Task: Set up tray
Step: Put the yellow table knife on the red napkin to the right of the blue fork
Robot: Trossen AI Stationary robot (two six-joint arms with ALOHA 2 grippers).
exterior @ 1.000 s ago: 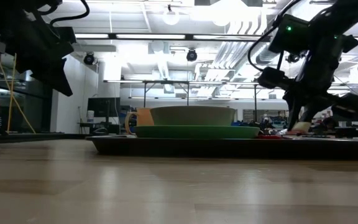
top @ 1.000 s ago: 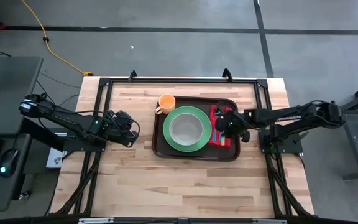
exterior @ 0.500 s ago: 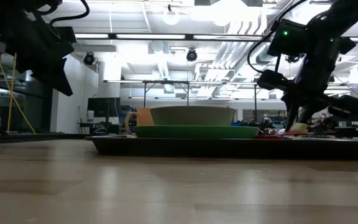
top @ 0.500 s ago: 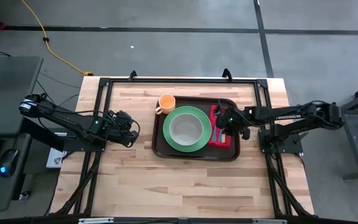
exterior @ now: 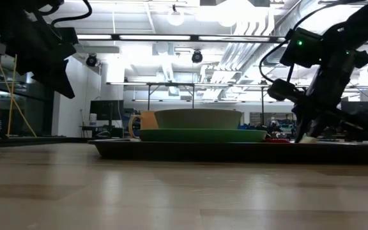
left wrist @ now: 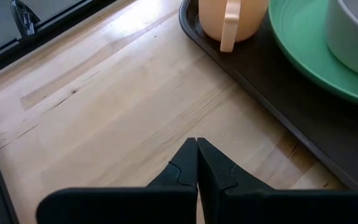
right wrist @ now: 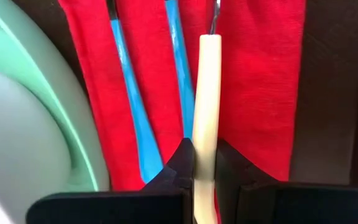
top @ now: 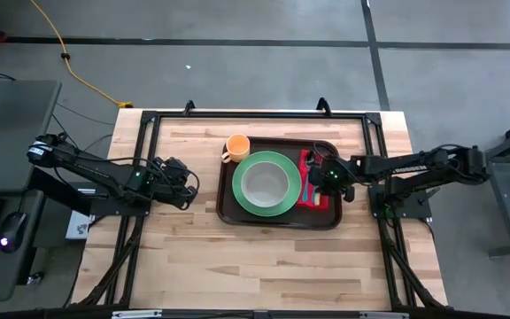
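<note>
The tray (top: pixel 278 217) sits about mid-table on my screen, with a green plate (top: pixel 266 183) and pale bowl (top: pixel 265 182) in its middle, an orange mug (top: pixel 236 147) at the far-left corner and a red napkin (top: pixel 312 183) with two blue-handled utensils (right wrist: pixel 129 93) along its right side. My right gripper (right wrist: pixel 205 163) is down over that napkin, fingers pinched on a cream-handled utensil (right wrist: pixel 206 93). Left gripper (left wrist: pixel 197 163) hovers over bare wood left of the tray, fingers pressed together, holding nothing.
</note>
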